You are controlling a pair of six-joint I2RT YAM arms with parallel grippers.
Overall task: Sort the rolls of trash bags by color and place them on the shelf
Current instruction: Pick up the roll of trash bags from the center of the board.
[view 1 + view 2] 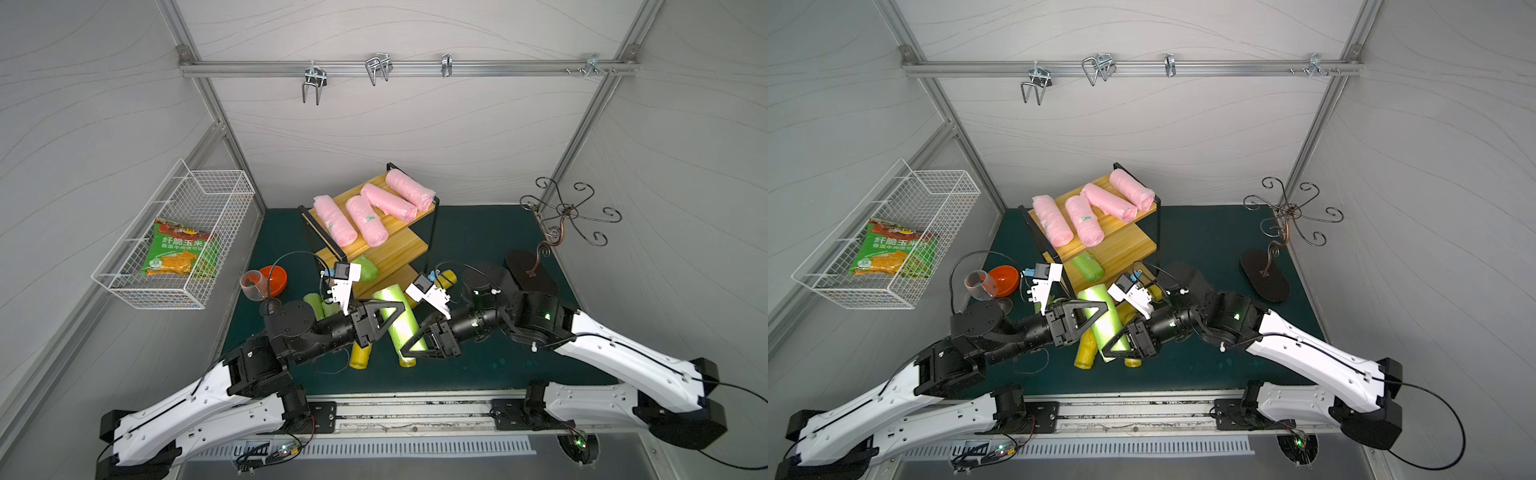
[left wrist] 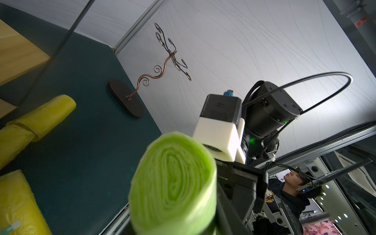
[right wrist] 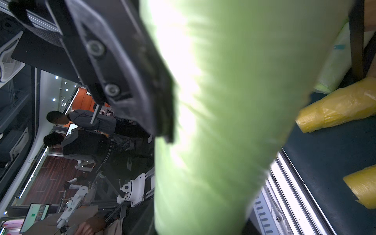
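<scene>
A lime green roll (image 1: 399, 324) hangs above the mat, gripped from both sides. My left gripper (image 1: 388, 313) is shut on its far part, my right gripper (image 1: 417, 345) on its near part. The roll's end (image 2: 173, 183) shows at the lower middle of the left wrist view. In the right wrist view a black finger (image 3: 130, 81) presses the roll's side (image 3: 223, 122). The shelf (image 1: 399, 245) carries several pink rolls (image 1: 334, 220) on top and a green roll (image 1: 365, 268) on a lower board. Yellow rolls (image 1: 360, 357) and green rolls (image 1: 313, 303) lie on the mat under the arms.
A white wire basket (image 1: 137, 291) holding a snack packet (image 1: 174, 249) hangs on the left wall. A red bowl (image 1: 276, 278) and a glass (image 1: 253, 284) sit left of the shelf. A curly metal hook stand (image 1: 536, 270) stands at the right.
</scene>
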